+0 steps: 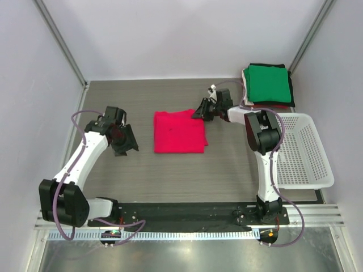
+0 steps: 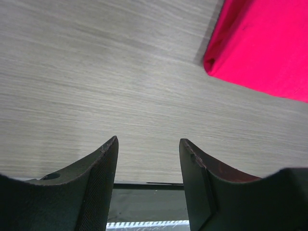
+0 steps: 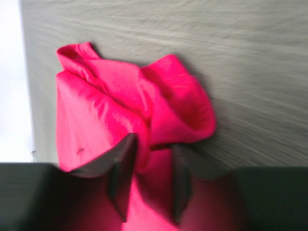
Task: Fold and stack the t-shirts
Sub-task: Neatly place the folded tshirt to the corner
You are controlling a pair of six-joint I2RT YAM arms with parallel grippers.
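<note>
The red-pink t-shirt (image 1: 179, 131) at mid-worktop is plain, bright and unpatterned. In the far right corner, the folded stack (image 1: 267, 83) shows green on top (black, white and red edges beneath). The basket (image 1: 303, 150) is white mesh; the worktop (image 1: 170, 175) grey wood-grain.

Near side: table (image 1: 170, 181) lay bare
Centre: red-pink t-shirt (image 1: 180, 131) covered it
Right edge: mesh basket (image 1: 303, 153) and t-shirt stack (image 1: 267, 82) blocked

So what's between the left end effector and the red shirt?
Nothing but bare table: the left wrist view shows wood grain from the left end effector to the shirt.
</note>
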